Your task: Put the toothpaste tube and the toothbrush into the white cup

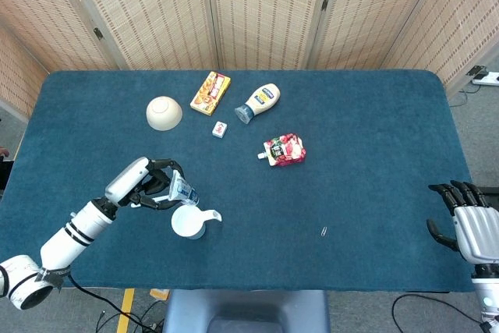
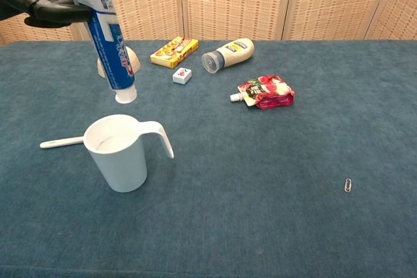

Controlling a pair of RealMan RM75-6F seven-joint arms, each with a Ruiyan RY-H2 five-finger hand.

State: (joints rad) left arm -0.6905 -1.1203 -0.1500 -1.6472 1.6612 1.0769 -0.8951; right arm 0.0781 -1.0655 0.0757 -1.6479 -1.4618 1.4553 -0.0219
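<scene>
White cup [image 2: 120,154] sits under toothpaste tube [image 2: 107,34] gripped by left hand [image 1: 152,186]

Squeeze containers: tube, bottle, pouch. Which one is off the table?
The toothpaste tube, held cap-down by the left hand; mayonnaise bottle and red pouch lie flat.

A blue-carpeted table [image 1: 374,154] fills the frame. On it: a white cup [image 1: 189,221] lower left with a toothbrush [image 2: 62,142] beside it, a bowl [image 1: 164,112], snack box [image 1: 210,92], small packet [image 1: 220,129], mayonnaise bottle [image 1: 259,102] upper centre, red pouch [image 1: 284,149] mid-frame, paperclip [image 1: 323,231] lower right.
</scene>
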